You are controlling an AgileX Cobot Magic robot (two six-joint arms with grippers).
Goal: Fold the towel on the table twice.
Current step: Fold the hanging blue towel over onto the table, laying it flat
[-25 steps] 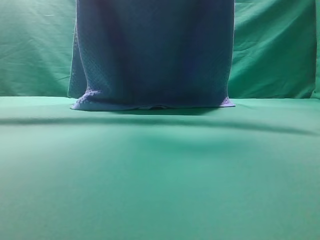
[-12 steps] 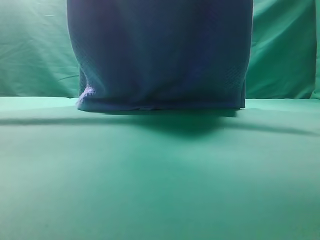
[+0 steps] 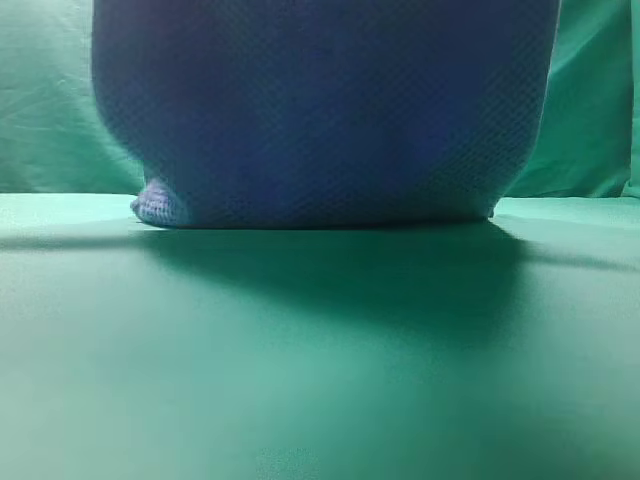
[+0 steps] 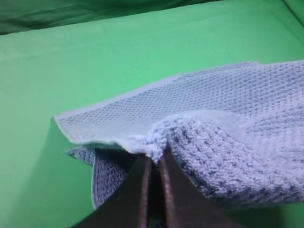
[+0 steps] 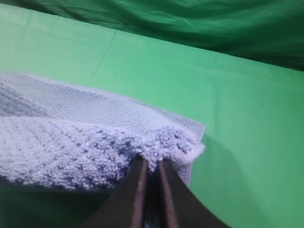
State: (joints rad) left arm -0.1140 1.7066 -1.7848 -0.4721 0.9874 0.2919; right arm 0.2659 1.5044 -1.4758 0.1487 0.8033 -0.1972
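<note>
Green fabric covers your whole work surface (image 3: 320, 380), and it is the biggest thing in view, running wide and flat toward the draped backdrop (image 3: 40, 100). Next in size is the towel (image 3: 320, 110), blue-grey with a waffle weave. In the exterior high view it hangs as a broad curtain, its lower fold resting on the surface near the back, its top out of frame. Its long axis runs left to right across your view, and the lifted edge looks to be coming over toward the camera side.

Judging by this, you are mid-way through the first fold: one edge is raised and carried over the part lying flat, but nothing is laid down yet. Setting that edge down, then the whole second fold, remain to be done.

Smallest are your grippers. Your left fingers (image 4: 153, 164) are clenched on a towel corner, with the flat layer spread on the surface beyond. Your right fingers (image 5: 151, 168) are likewise clamped on the opposite corner, the flat layer's edge showing just past it.
</note>
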